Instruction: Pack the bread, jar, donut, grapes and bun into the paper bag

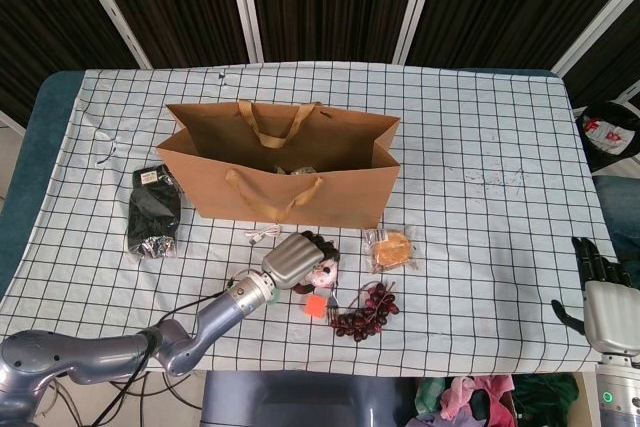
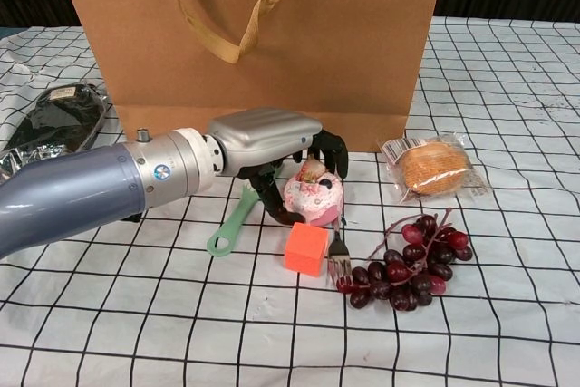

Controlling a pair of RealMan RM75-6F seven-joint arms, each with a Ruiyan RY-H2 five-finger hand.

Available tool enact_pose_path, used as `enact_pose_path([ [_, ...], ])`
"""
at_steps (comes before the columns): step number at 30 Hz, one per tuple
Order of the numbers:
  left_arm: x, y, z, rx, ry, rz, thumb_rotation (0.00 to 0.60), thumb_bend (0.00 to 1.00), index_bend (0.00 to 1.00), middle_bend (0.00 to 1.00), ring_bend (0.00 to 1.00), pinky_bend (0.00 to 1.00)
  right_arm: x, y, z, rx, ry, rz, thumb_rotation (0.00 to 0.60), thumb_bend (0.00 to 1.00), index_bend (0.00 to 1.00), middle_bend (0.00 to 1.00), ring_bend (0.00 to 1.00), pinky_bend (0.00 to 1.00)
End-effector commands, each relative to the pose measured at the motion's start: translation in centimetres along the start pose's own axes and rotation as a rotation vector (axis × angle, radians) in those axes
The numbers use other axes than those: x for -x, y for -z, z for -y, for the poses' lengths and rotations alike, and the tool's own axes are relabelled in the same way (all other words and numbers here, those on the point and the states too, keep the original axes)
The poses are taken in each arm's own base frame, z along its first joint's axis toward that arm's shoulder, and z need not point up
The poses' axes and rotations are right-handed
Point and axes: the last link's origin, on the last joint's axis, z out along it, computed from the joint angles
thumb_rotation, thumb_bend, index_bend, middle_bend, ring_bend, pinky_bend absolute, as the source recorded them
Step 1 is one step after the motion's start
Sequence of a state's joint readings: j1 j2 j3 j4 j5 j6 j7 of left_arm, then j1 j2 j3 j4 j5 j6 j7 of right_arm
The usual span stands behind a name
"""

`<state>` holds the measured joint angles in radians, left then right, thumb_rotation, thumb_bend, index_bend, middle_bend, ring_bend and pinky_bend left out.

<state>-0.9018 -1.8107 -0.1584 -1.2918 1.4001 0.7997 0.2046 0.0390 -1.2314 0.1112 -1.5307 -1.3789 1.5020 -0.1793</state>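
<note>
Curling over the pink-iced donut [image 2: 314,198], the left hand [image 2: 272,147] has its dark fingers [image 2: 331,149] wrapped round the back of the cake and its thumb against the near-left side, so the donut is held where it sits on the desk [image 2: 507,269], just in front of the paper bag [image 2: 272,38]. The hand's shell is smooth grey metal, the forearm a glossy blue-grey cylinder. The bag is stiff brown kraft paper, upright and open, with two flat ribbon-like handles. One bun [image 2: 433,168], round and golden, lies in crinkly clear wrap to the donut's right; one bunch of dark red grapes [image 2: 410,265], glossy and round, lies near the front. Beside the donut are one orange cube [image 2: 305,248], one metal fork [image 2: 337,251] and one pale green plastic brush [image 2: 231,222]. A black foil-edged packet [image 1: 154,213] lies left of the bag. The cloth is white with a black grid. The right hand [image 1: 604,292] hovers above the desk's far right edge, fingers straight and slightly apart, holding nothing.
</note>
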Motion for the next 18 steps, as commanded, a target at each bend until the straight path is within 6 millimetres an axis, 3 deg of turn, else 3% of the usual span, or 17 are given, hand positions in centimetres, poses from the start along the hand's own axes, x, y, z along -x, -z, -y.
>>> enact_pose_path([
  [1,-0.5,0.3,0.3,0.0,0.001,-0.023,0.6,0.31,0.38,0.48,0.35,0.38,0.0,0.0,0.0,0.0,-0.001,-0.002,0.6,0.15,0.0,0.07,0.19,0.2],
  [11,-3.8,2.2,-0.4,0.056,0.035,-0.157,0.6,0.34,0.39,0.5,0.37,0.4,-0.1,0.0,0.1,-0.002,-0.001,-0.008,0.6,0.15,0.0,0.07,0.19,0.2],
  [18,-6.9,5.1,-3.1,0.186,0.06,-0.271,0.6,0.34,0.39,0.5,0.37,0.4,-0.1,0.0,0.0,0.005,0.001,-0.011,0.6,0.15,0.0,0.07,0.19,0.2],
])
